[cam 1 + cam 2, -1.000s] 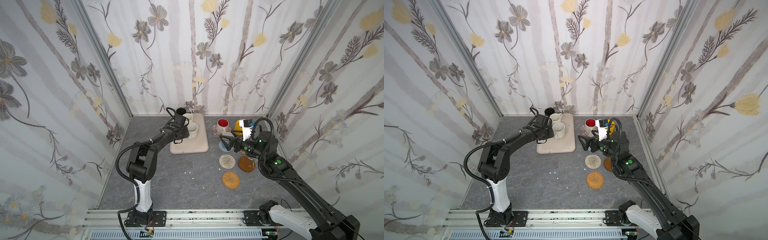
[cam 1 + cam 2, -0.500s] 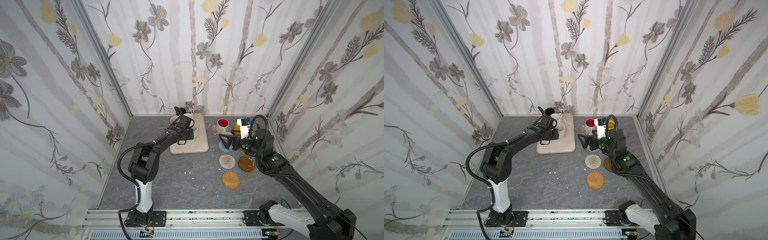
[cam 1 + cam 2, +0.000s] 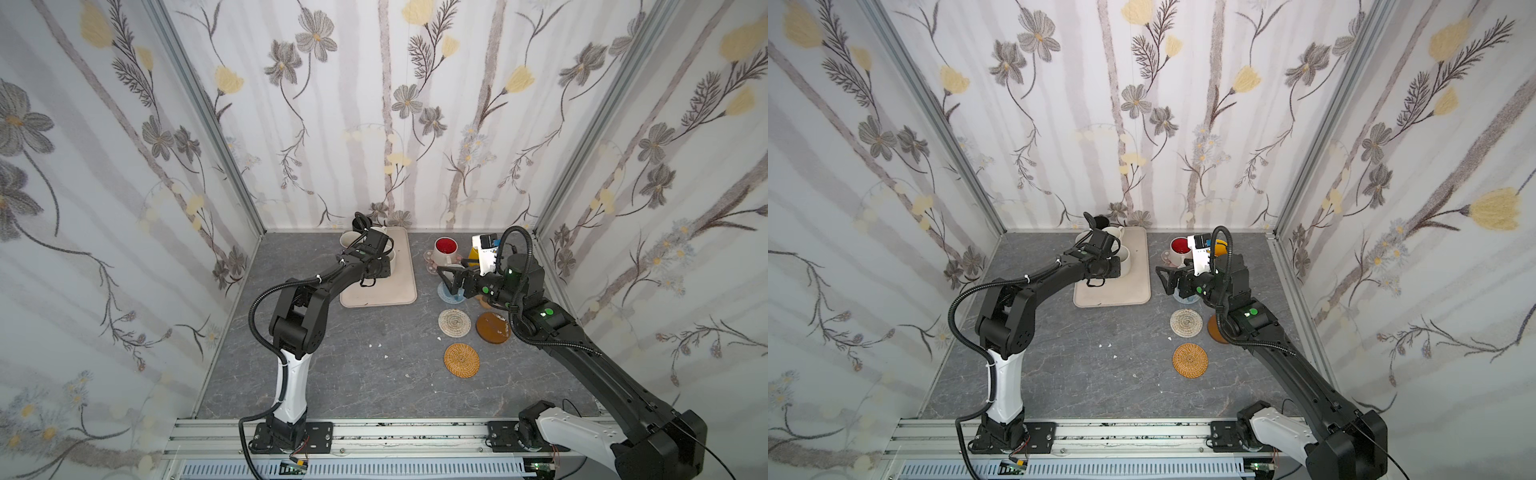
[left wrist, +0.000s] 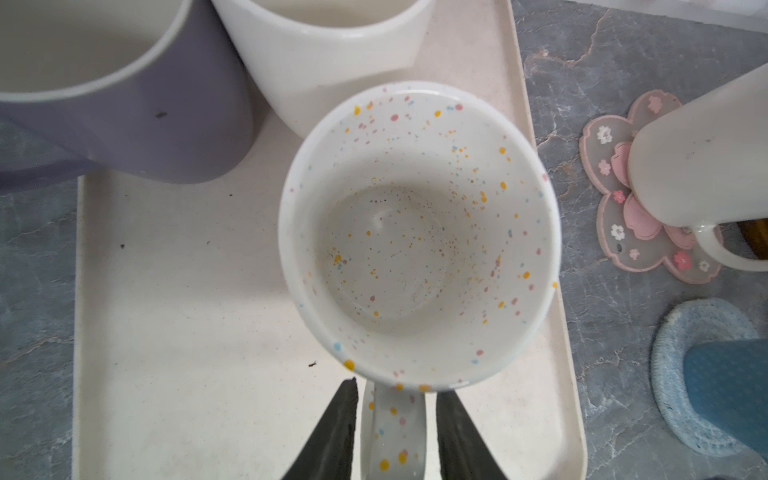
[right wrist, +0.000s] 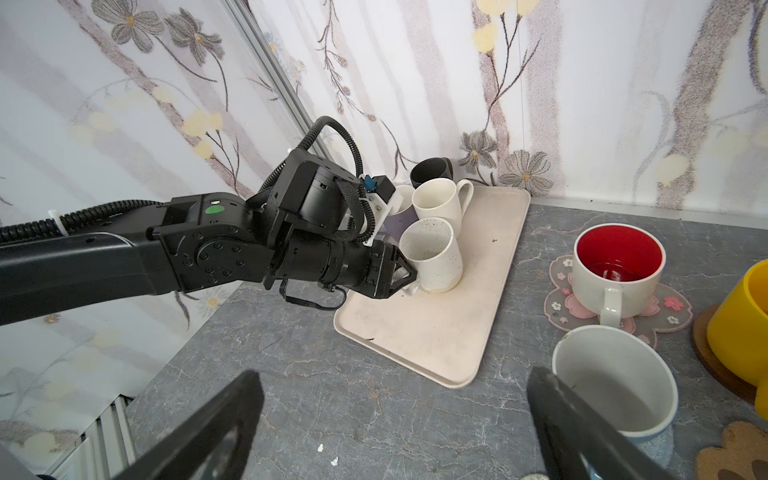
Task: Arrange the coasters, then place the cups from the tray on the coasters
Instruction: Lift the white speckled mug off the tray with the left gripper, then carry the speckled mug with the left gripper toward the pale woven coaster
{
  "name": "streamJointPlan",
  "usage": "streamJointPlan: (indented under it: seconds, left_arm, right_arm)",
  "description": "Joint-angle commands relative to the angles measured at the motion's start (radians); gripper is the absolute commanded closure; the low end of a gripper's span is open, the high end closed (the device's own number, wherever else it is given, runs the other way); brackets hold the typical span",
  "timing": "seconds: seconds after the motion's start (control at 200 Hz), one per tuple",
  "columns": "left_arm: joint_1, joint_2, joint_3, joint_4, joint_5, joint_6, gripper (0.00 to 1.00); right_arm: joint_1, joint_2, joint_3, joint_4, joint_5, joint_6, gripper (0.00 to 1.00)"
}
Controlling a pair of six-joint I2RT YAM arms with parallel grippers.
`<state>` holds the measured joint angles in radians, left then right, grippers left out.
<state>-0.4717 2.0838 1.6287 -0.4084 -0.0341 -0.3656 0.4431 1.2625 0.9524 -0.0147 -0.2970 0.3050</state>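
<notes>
The left gripper [image 4: 395, 388] sets its jaws narrowly about the handle [image 4: 392, 432] of the speckled mug [image 4: 415, 232], one close on each side; whether they pinch it cannot be told. The right gripper [image 5: 395, 415] gapes wide and holds nothing, one finger [image 5: 582, 436] just beside the blue mug [image 5: 615, 382]. In both top views the left arm [image 3: 316, 286] hides part of the speckled mug. The yellow mug [image 5: 739, 324] is cut off at the frame edge; the black mug [image 5: 430, 172] shows only partly behind the cream mug [image 5: 440, 199]. The speckled mug stands upright on the tray [image 4: 187, 332], straight ahead of the left gripper's tips.
</notes>
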Motion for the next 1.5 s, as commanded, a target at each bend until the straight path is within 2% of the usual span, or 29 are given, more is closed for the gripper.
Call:
streamJointPlan:
  seconds: [0.0,0.165,0.375,0.685,1.174,1.369,1.499]
  left_arm:
    - [0.000,0.014,0.017,-0.016,-0.036,0.012,0.67]
    - [0.001,0.034,0.037,-0.019,-0.039,0.025,0.73]
    - [-0.001,0.040,0.051,-0.026,-0.040,0.043,0.87]
    - [-0.016,-0.029,0.036,-0.027,-0.035,0.075,1.00]
    - [-0.094,-0.311,-0.114,-0.027,0.056,0.148,1.00]
    - [-0.140,-0.440,-0.218,-0.026,0.052,0.162,1.00]
    - [-0.205,-0.500,-0.288,-0.019,0.034,0.171,1.00]
  right_arm:
    - [-0.005,0.020,0.015,0.008,-0.008,-0.010,0.00]
    - [-0.009,0.051,0.028,0.017,-0.020,-0.010,0.00]
    - [-0.019,0.067,0.028,0.027,-0.029,-0.007,0.00]
    - [-0.031,0.053,0.022,0.030,-0.036,-0.002,0.00]
    - [-0.061,-0.048,-0.018,-0.026,-0.033,0.023,0.00]
    - [-0.075,-0.094,-0.068,-0.044,-0.034,0.029,0.00]
    - [-0.083,-0.126,-0.110,-0.044,-0.029,0.037,0.00]
